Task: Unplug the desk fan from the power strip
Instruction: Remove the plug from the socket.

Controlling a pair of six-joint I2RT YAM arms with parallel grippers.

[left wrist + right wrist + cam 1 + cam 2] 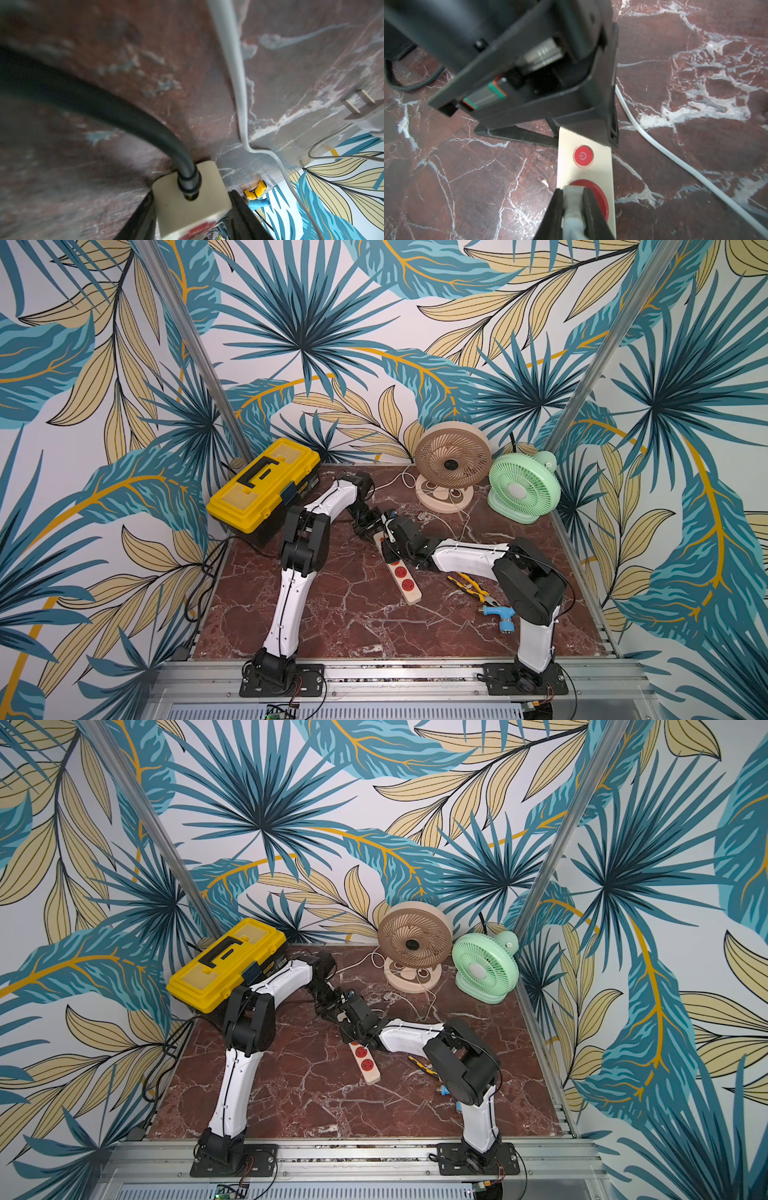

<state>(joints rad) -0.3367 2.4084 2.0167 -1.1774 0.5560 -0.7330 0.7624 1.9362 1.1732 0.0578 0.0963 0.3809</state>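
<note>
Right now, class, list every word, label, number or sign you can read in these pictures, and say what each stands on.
Power sign, a ring with a stroke, no letters: round red button on the long cream-white power strip.
Dark label on the yellow plastic toolbox: too small to read.
Marks on the base of the beige round fan: too blurred to read.
No readable words or numbers.

The right arm (465, 558) hides the power strip's (405, 580) plugged socket in both top views, and the right wrist view crops the plug (572, 209) on it.
</note>
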